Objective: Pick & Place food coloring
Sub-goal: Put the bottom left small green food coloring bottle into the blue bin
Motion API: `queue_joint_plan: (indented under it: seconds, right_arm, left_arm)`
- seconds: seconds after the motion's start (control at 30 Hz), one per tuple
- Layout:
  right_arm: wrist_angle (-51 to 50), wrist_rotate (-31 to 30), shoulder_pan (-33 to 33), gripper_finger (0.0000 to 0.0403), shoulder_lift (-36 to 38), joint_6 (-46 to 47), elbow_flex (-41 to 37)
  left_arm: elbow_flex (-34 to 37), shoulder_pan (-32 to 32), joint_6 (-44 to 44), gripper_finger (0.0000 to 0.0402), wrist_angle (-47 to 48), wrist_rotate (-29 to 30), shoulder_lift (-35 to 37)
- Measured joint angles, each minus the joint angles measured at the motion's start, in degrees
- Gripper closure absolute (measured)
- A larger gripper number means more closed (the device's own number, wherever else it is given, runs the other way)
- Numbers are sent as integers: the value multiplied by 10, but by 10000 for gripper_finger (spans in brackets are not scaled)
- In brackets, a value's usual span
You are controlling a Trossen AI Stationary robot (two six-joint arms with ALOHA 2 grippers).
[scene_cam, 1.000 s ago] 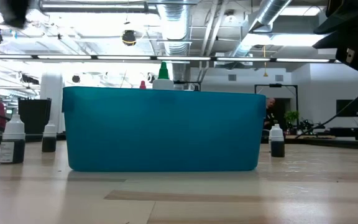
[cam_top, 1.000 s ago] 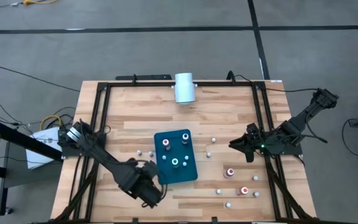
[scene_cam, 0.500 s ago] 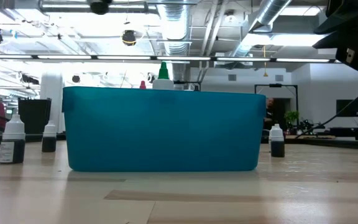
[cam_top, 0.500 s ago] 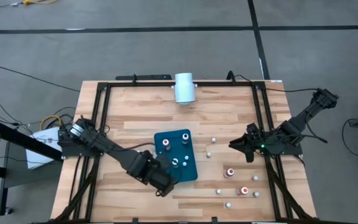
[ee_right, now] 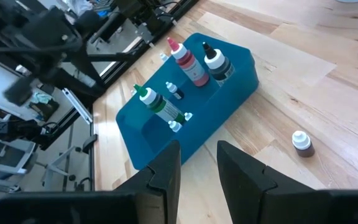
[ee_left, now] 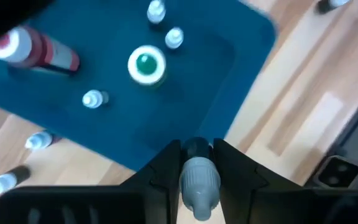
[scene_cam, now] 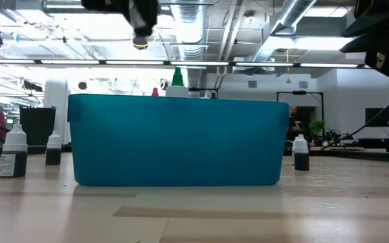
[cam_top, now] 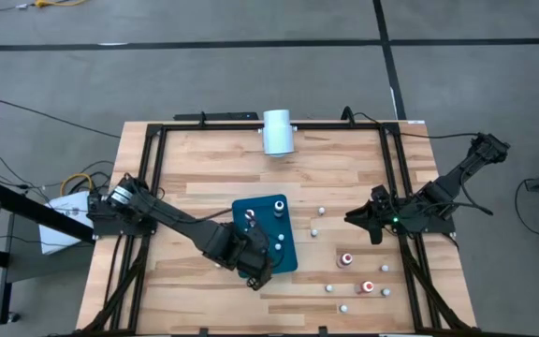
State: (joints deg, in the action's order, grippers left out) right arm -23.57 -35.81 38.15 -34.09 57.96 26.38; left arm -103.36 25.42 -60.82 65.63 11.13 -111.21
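- high view: left gripper (cam_top: 256,269) poised over the near corner of the teal tray (cam_top: 288,258), presumably positioned to lower a bottle in. right gripper (cam_top: 356,217) parked at the table's right edge, well apart from the tray. loose food coloring bottles (cam_top: 345,259) scattered on the wood to the right of the tray, others just beside its left side. white cylinder (cam_top: 277,132) lying at the far edge, out of the work.
- low view: tray wall (scene_cam: 174,142) filling the middle; green cap (scene_cam: 177,75) and a red tip showing above its rim, so bottles standing upright inside. dark-filled bottles (scene_cam: 13,152) standing on the table on both sides of the tray. left arm's dark shape overhead near the tray's left end.
- left wrist view: fingers (ee_left: 229,168) clamped on a small grey-capped bottle (ee_left: 198,179), held cap toward the camera above the tray edge. inside the tray: a red-filled bottle (ee_left: 33,50), a green-topped one (ee_left: 146,65), and three small whitish-capped ones. two more bottles on the wood just outside the tray.
- right wrist view: right fingers (ee_right: 166,168) slightly parted with nothing between them, judged idle. tray contents seen standing: red, dark and green bottles plus small ones; one brown bottle (ee_right: 301,144) alone on the wood.
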Motion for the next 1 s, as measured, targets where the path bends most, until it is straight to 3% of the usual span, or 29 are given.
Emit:
queue_joint_plan:
  seconds: [0.4, 1.0]
  right_arm:
    - [0, 1, 0, 308, 0, 1, 0]
    - [1, 15, 0, 308, 0, 1, 0]
  left_arm:
    - [4, 8, 13, 331, 14, -32, -98]
    - [5, 15, 15, 331, 24, -29, -152]
